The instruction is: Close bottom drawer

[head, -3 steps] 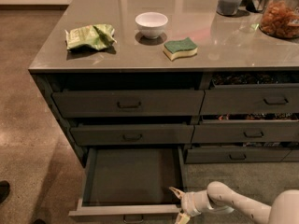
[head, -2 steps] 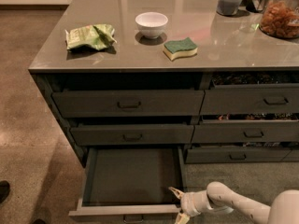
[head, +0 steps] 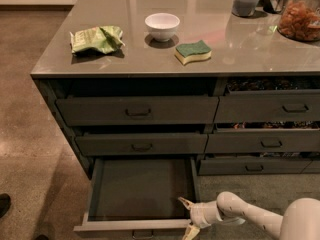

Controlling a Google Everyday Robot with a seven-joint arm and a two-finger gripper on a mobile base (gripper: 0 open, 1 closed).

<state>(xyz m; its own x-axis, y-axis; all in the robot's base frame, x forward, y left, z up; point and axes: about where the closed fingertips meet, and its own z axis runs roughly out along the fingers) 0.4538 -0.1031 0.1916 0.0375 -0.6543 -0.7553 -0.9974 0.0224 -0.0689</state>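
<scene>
The bottom drawer (head: 140, 188) of the left stack stands pulled far out, its bare grey inside showing and its low front (head: 132, 227) at the frame's bottom edge. My gripper (head: 187, 216) is at the drawer's front right corner, one finger (head: 185, 202) over the inside by the right wall, the other finger (head: 190, 231) outside the front panel. The fingers are spread apart and hold nothing. My white arm (head: 250, 216) reaches in from the lower right.
Two closed drawers (head: 137, 112) sit above the open one; a second stack (head: 267, 109) is to the right. On the counter (head: 165, 64) lie a green bag (head: 97, 39), a white bowl (head: 162, 25), a sponge (head: 192, 52) and jars (head: 299, 14). A dark shoe (head: 4, 204) is at the left edge.
</scene>
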